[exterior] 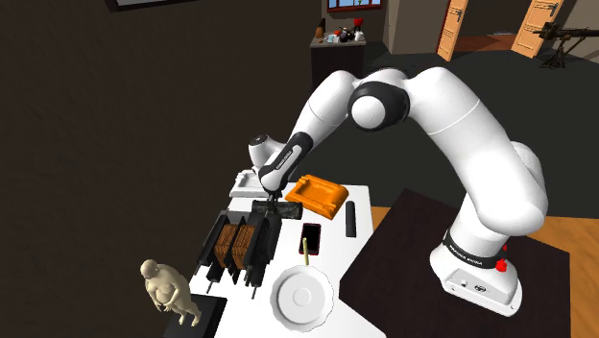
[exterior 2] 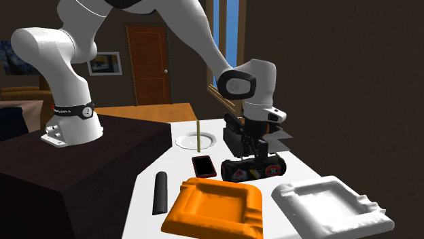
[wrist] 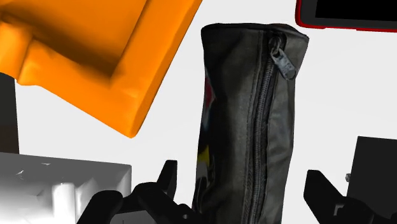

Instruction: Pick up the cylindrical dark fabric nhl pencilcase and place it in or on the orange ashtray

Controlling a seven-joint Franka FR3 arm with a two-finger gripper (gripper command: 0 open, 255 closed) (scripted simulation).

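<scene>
On white table (wrist: pixel 162 149) in dark-walled room, tool (wrist: pixel 242 173) spread apart astride dark pencilcase (exterior 2: pixel 255 168), orange ashtray (exterior 2: pixel 217 207) just beside.

In the wrist view, you see the pencil case (wrist: pixel 245 127) run out past the frame edge near the hand (wrist: pixel 242 191). The orange ashtray (wrist: pixel 95 51) and red-rimmed phone (wrist: pixel 347 13) are cropped too. You cannot read the print on the case's side.
</scene>
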